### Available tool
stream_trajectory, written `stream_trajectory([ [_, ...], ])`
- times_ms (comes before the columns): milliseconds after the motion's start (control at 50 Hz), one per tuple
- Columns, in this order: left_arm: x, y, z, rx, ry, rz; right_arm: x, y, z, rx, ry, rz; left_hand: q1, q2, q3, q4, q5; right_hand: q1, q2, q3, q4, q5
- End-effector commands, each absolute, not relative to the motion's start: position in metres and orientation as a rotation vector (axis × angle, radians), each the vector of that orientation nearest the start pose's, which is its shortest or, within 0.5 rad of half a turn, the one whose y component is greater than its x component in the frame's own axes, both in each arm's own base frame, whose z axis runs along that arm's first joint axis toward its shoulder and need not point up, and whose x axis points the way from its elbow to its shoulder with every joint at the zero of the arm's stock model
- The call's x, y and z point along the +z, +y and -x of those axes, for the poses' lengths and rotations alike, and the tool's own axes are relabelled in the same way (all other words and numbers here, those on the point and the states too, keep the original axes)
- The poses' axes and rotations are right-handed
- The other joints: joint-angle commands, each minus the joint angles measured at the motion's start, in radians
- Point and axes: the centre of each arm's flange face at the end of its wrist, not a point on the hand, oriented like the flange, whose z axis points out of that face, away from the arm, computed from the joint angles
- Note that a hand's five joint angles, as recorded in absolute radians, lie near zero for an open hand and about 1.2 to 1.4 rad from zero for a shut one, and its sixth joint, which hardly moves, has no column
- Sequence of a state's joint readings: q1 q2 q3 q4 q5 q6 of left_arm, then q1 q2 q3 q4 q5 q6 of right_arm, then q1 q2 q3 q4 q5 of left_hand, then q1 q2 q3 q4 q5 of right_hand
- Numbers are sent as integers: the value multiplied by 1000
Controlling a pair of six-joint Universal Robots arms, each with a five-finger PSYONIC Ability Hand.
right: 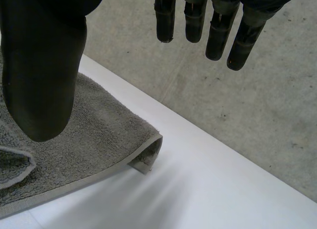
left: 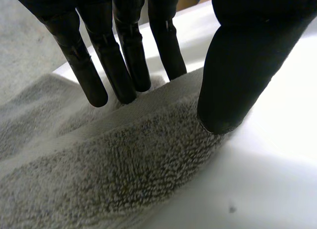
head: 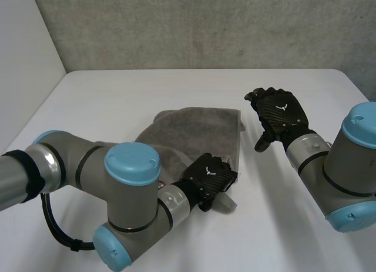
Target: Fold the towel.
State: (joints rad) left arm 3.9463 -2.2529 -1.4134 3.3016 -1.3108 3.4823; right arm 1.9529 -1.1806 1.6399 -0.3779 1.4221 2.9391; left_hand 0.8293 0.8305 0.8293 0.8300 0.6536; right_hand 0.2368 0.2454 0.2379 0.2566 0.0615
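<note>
A white table [head: 117, 96] stands against a grey concrete wall [head: 205, 25], with the two-armed robot working a grey terry towel [head: 194, 134] that lies rumpled and partly doubled over at the table's centre. The left arm [head: 117, 195] sweeps in from between 8 and 9 o'clock, its grey elbow and light-blue cap low over the near edge. The right arm [head: 352, 166] enters from 4 o'clock.

The left hand [head: 210, 175] sits on the towel's 5 o'clock corner. Seen from the left wrist, a raised ridge of the cloth runs between the straight fingers [left: 94, 85] on one side and the thumb [left: 237, 80] on the other, the thumb tip pressed into the pile at the towel's edge, so the hand pinches the towel.

The right hand [head: 281, 110] hangs above the bare tabletop at the towel's 3 o'clock, just clear of the cloth. Its fingers [right: 218, 36] are straight and slightly spread, its thumb [right: 39, 80] stands well apart from them, and nothing is held between.

Below that thumb, the right wrist view shows the towel's far right corner [right: 146, 155], its hemmed tip curled up off the table.
</note>
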Motion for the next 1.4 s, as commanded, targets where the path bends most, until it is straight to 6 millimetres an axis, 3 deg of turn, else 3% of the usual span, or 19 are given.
stream_trajectory([
  [20, 112, -175, 381, -1895, 2412, -1811, 191, -287, -271, -1958, 2015, 760, 186, 185, 186, 185, 187, -62, -71, -63, -82, -62],
  [120, 108, -171, 381, -1868, 2333, -1873, 191, -287, -271, -1958, 2015, 760, 294, 293, 294, 294, 295, -62, -71, -63, -82, -62],
  [160, 111, -170, 380, -1872, 2260, -1905, 191, -287, -271, -1960, 2014, 760, 566, 565, 566, 565, 567, -62, -71, -63, -82, -62],
  [200, 115, -172, 379, -1882, 2229, -1898, 191, -287, -271, -1960, 2014, 760, 567, 566, 567, 566, 568, -62, -71, -63, -82, -62],
  [260, 133, -174, 378, -1941, 2181, -1843, 191, -287, -271, -1958, 2015, 760, 567, 566, 567, 566, 568, -62, -71, -63, -82, -62],
  [320, 169, -174, 372, -2052, 2119, -1764, 190, -287, -272, -1942, 2026, 766, 567, 566, 567, 566, 568, -62, -71, -63, -82, -62],
  [340, 169, -174, 372, -2053, 2119, -1764, 190, -287, -272, -1942, 2026, 766, 567, 566, 567, 566, 568, -62, -71, -63, -82, -62],
  [380, 198, -174, 366, -2150, 2059, -1710, 187, -287, -273, -1885, 2067, 781, 567, 566, 567, 566, 568, -62, -71, -63, -82, -62],
  [420, 210, -173, 363, -2191, 2037, -1681, 187, -287, -273, -1884, 2067, 781, 567, 566, 567, 566, 568, -62, -71, -63, -82, -62],
  [500, 228, -177, 355, -2240, 2008, -1623, 178, -286, -277, -1708, 2151, 833, 567, 566, 567, 566, 568, -62, -71, -63, -82, -62],
  [600, 265, -195, 321, -2306, 1966, -1436, 168, -283, -280, -1532, 2202, 860, 567, 566, 567, 566, 568, -62, -71, -63, -82, -62],
  [660, 271, -196, 313, -2311, 1973, -1400, 166, -280, -283, -1468, 2189, 854, 567, 566, 567, 566, 568, -62, -71, -63, -82, -62],
  [760, 295, -202, 281, -2365, 2002, -1218, 159, -284, -290, -1398, 2181, 747, 567, 566, 567, 566, 568, -62, -71, -63, -82, -62],
  [840, 304, -204, 266, -2393, 2004, -1131, 139, -289, -302, -1304, 2195, 654, 567, 566, 567, 566, 568, -62, -71, -63, -82, -62],
  [920, 317, -209, 245, -2423, 1973, -1002, 127, -284, -312, -1265, 2198, 661, 567, 566, 567, 566, 568, -62, -71, -63, -82, -62],
  [1040, 326, -211, 230, -2433, 1939, -923, 112, -276, -334, -1256, 2153, 711, 567, 566, 567, 566, 568, -62, -71, -63, -82, -62],
  [1140, 336, -214, 215, -2453, 1910, -827, 110, -275, -342, -1303, 2099, 730, 567, 566, 567, 566, 568, -62, -71, -63, -82, -62],
  [1280, 342, -215, 210, -2486, 1905, -773, 113, -269, -354, -1367, 2015, 764, 567, 566, 567, 566, 568, -62, -71, -63, -82, -62],
  [1400, 346, -216, 207, -2494, 1893, -752, 120, -270, -360, -1406, 1975, 775, 567, 566, 567, 566, 568, 151, 142, 149, 131, 151],
])
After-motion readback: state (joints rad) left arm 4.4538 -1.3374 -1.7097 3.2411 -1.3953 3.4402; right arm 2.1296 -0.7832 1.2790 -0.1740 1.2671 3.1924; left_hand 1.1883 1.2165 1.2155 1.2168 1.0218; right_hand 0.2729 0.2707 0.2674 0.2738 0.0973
